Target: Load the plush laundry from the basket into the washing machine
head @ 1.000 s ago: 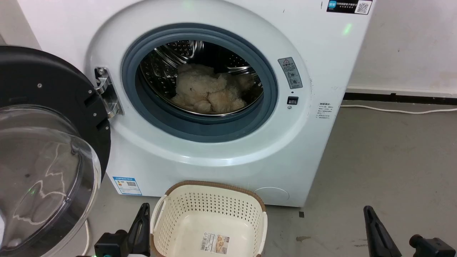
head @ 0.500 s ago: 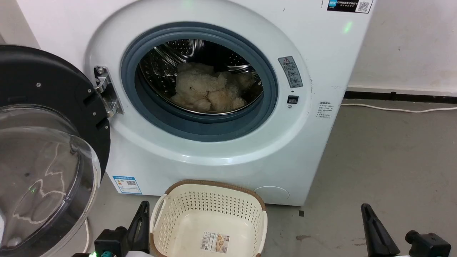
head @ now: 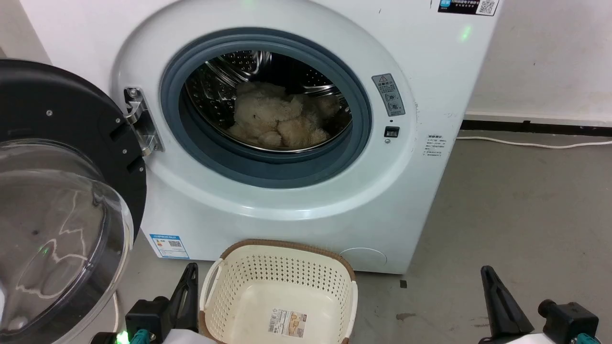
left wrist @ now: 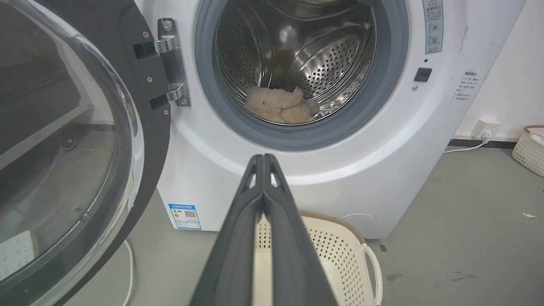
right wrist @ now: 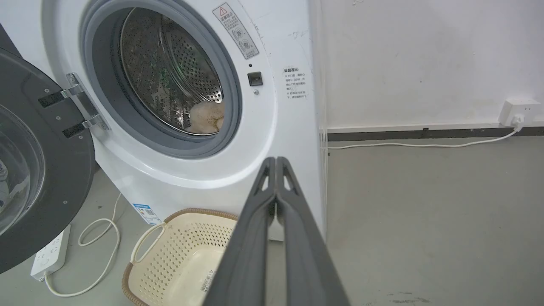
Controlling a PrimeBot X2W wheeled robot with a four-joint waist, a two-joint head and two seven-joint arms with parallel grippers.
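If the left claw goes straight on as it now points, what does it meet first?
Probably the large white front-loading washing machine: the shut left claw aims at its front just below the grey rubber porthole ring. Depth is unclear; it might meet the ring instead.

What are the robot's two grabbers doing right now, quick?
Left gripper: closed, holding nothing.
Right gripper: closed, holding nothing.
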